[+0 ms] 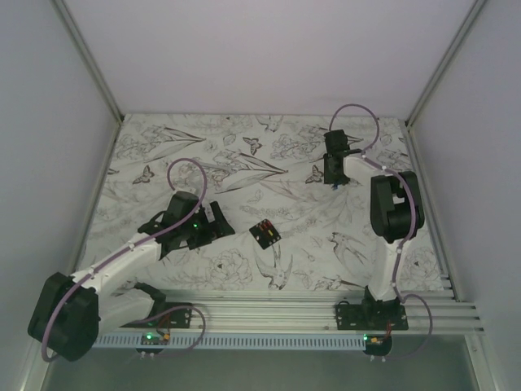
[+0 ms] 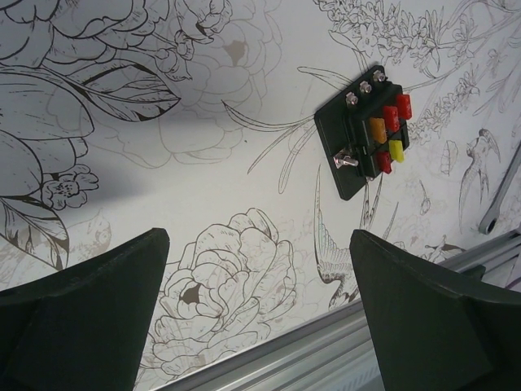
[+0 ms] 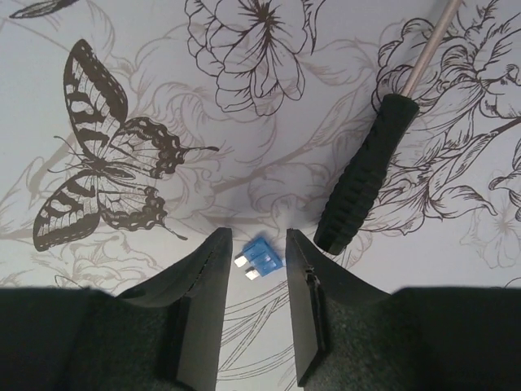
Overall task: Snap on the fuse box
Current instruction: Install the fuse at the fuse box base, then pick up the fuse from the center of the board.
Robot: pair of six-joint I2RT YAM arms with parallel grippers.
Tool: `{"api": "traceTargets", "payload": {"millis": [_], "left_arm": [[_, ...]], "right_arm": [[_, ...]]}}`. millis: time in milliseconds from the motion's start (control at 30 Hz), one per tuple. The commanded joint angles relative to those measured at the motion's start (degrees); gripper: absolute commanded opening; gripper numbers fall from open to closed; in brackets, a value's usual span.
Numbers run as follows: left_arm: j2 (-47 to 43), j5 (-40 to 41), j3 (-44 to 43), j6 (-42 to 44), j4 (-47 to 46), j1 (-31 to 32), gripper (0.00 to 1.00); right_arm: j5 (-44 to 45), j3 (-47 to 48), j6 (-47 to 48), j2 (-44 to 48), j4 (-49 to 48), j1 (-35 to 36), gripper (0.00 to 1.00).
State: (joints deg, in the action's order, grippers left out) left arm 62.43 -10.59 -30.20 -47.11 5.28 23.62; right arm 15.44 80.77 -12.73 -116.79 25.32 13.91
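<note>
Wide-open left gripper (image 2: 260,244), black square plastic fuse box (image 2: 366,134) at one o'clock. Right gripper (image 3: 256,235) half-open around small blue fuse (image 3: 259,259).

Lab robot cell: white walls (image 1: 269,49), aluminium rail (image 1: 277,308) mount.

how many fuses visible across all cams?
6. Five seated fuses in the fuse box: three red, one orange, one yellow. One blue fuse lies loose between the jaws of the open right pincer. More could be hidden.
</note>
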Motion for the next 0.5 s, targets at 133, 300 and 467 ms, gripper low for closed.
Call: {"api": "traceTargets", "payload": {"millis": [133, 300, 467], "left_arm": [[1.1, -0.3, -0.7, 1.1, 1.2, -0.5, 1.00], [1.1, -0.5, -0.9, 1.1, 1.2, -0.5, 0.99], [1.0, -1.0, -1.1, 1.0, 1.2, -0.5, 1.00]], "right_arm": [[-4.6, -1.3, 0.2, 1.1, 0.5, 0.1, 0.32], [-5.8, -7.3, -0.2, 5.7, 1.2, 2.3, 0.28], [-6.3, -15.2, -2.7, 10.7, 1.5, 4.1, 0.27]]}}
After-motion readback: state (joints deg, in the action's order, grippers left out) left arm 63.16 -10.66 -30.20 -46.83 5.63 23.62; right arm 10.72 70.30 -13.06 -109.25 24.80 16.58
